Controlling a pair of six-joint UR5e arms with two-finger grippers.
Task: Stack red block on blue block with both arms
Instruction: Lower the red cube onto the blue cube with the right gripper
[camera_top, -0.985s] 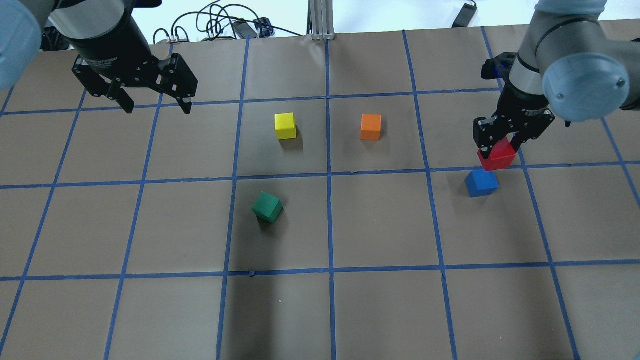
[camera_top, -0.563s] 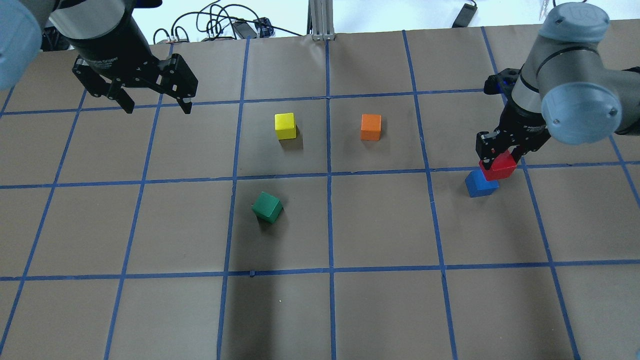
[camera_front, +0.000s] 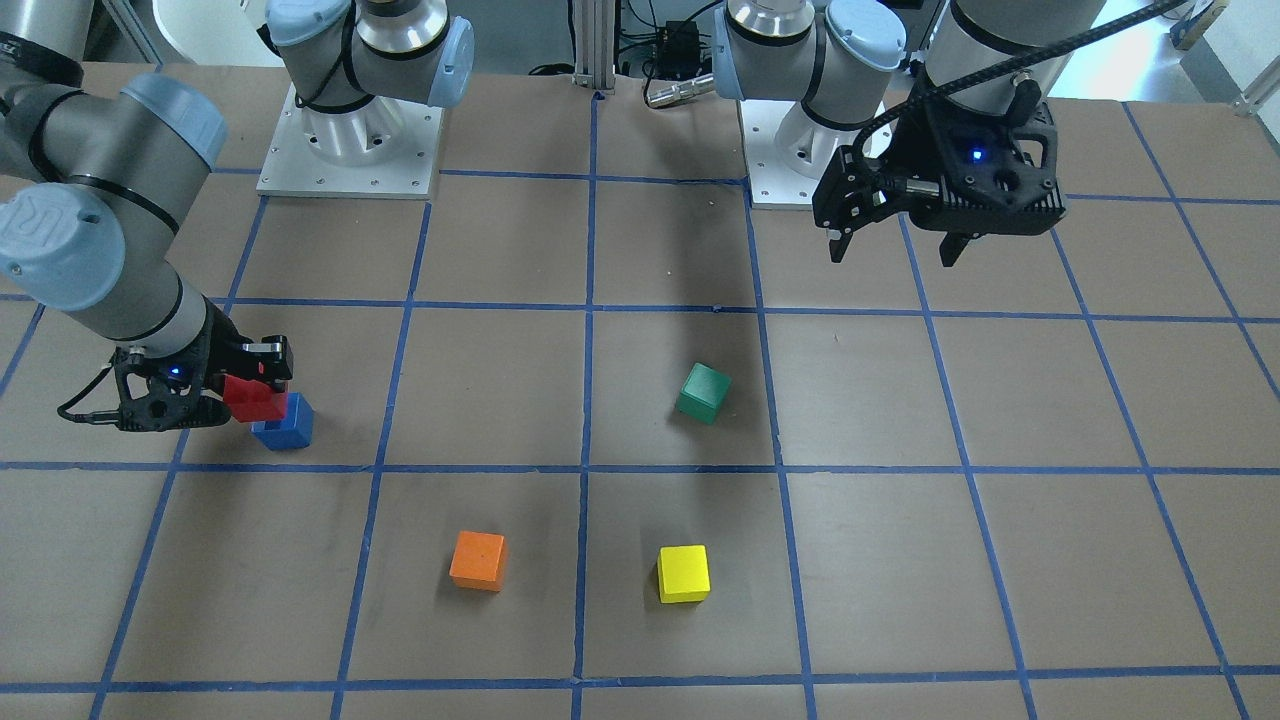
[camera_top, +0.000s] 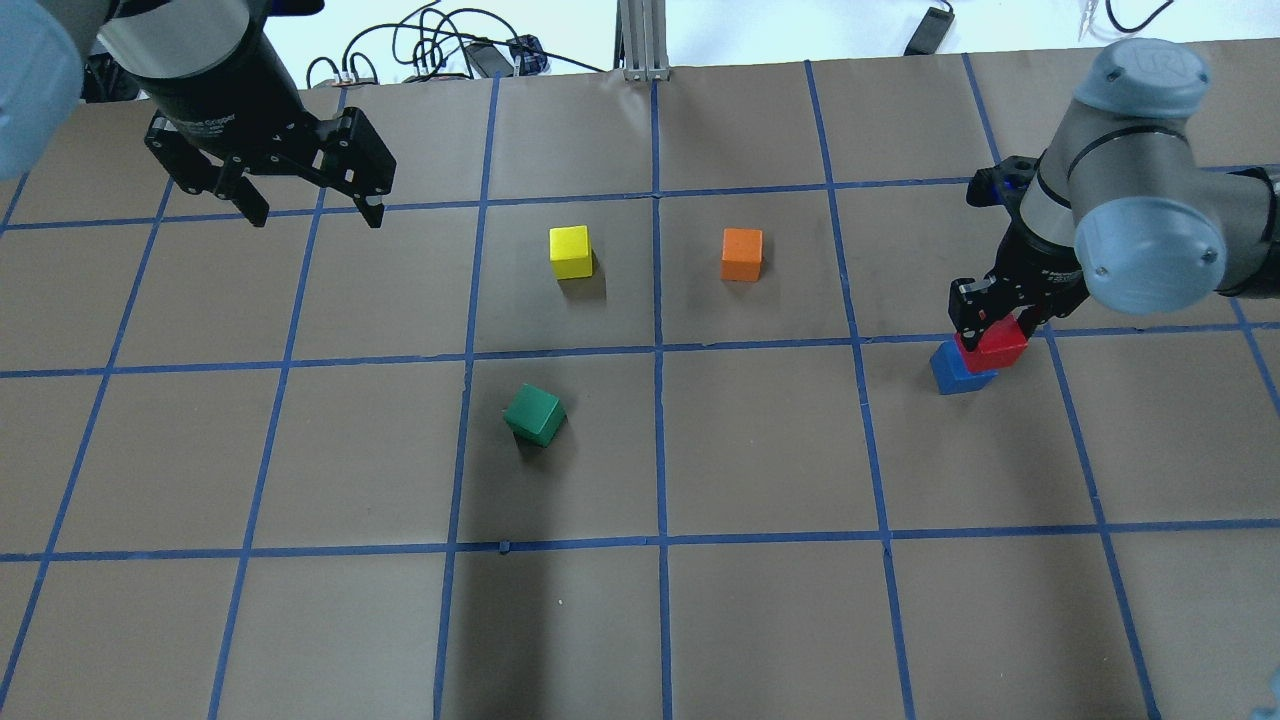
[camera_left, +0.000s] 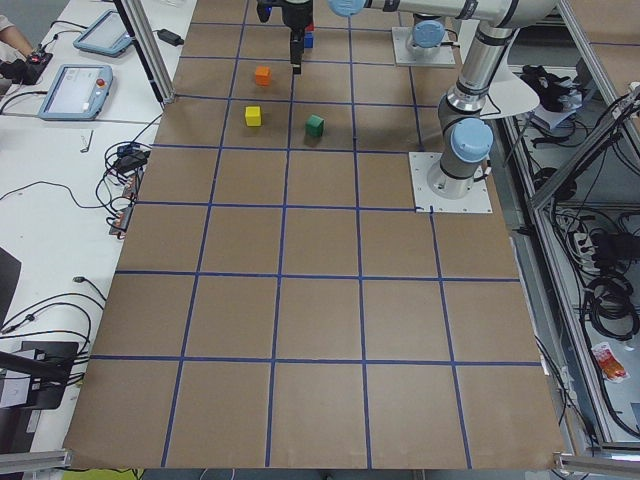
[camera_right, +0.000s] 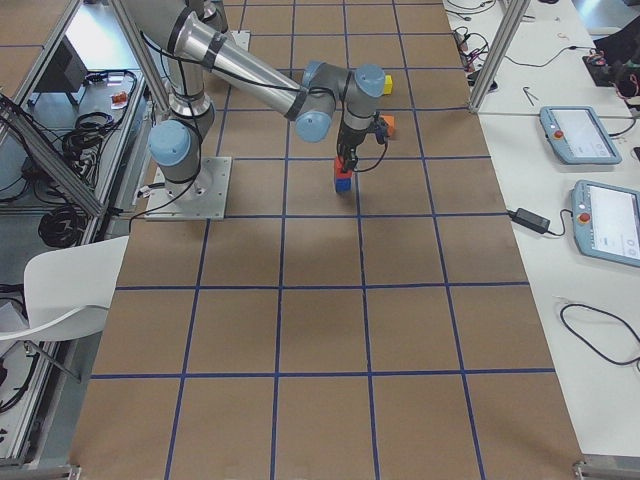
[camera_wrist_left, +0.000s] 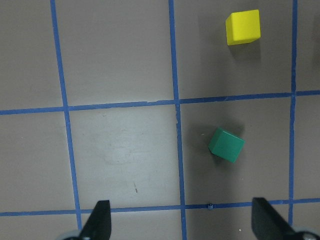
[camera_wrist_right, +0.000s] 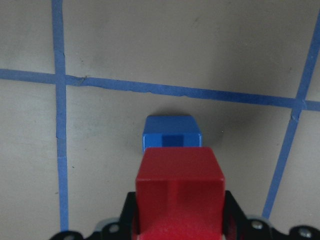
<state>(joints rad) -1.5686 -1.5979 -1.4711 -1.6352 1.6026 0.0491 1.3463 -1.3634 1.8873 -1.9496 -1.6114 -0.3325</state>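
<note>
Table (camera_top: 760, 450): long, brown paper top with a blue tape grid (camera_top: 657, 350); all the action sits around mid-length. Right arm (camera_top: 1140, 230) is bent down low, on the right-end side of the cube group. Left arm (camera_top: 190, 60) hangs high on the left-end side. Left fingers (camera_top: 370, 195) are spread wide with nothing between them, well above the surface; the left wrist view looks past both tips at bare paper and two cubes. Right fingers (camera_top: 965, 315) are pinching the red block (camera_top: 992, 345) on two opposite faces, with only its lower part sticking out below the tips. The red block is over the blue block (camera_top: 958, 372), roughly midway between the robot-side edge and the operators' edge; the right side view has them in one column. The overlap looks slightly off-square, and I can't tell if the faces are touching. The blue block is flat on the table, just beside a tape line. Green cube (camera_top: 534, 414) is twisted against the grid and nearer the robot-side edge. Yellow cube (camera_top: 570, 251) and orange cube (camera_top: 741, 254) are square to the grid, side by side but apart, nearer the operators' edge.
</note>
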